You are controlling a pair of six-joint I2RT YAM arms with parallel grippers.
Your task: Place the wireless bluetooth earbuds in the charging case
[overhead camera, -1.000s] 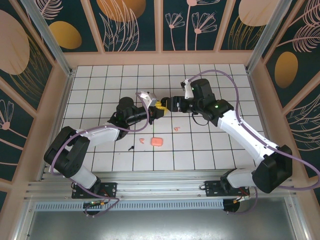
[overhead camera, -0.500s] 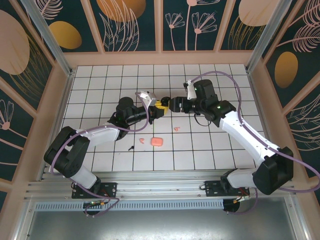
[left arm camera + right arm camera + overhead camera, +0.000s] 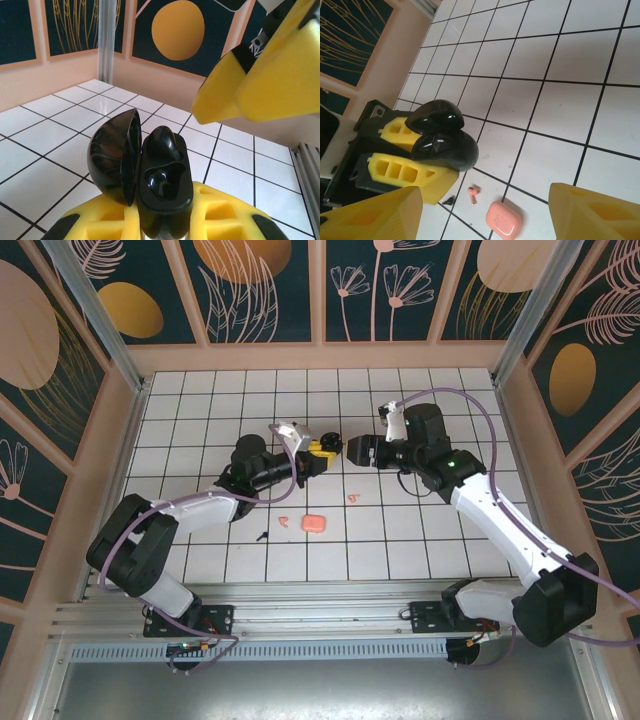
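My left gripper [image 3: 162, 222] is shut on a black charging case [image 3: 161, 175] whose lid [image 3: 112, 152] stands open. A glossy black earbud [image 3: 162, 142] looks seated in the case's far socket, and the near socket is hollow. My right gripper [image 3: 352, 450] hangs open just right of the case [image 3: 330, 445], apart from it, with nothing between its fingers [image 3: 250, 85]. On the tiles lie a pink earbud [image 3: 472, 192], a black earbud [image 3: 449, 201] and a second pink earbud [image 3: 352, 497].
A closed pink case [image 3: 315, 524] lies on the tiles in front of the grippers, near the loose earbuds. Wooden walls with patterned panels ring the white grid table [image 3: 420, 540]. Both arms meet over the table's middle.
My right gripper has drawn back to the right, away from the black case it was touching, and its jaws have narrowed a little. The left arm and the case have stayed still.
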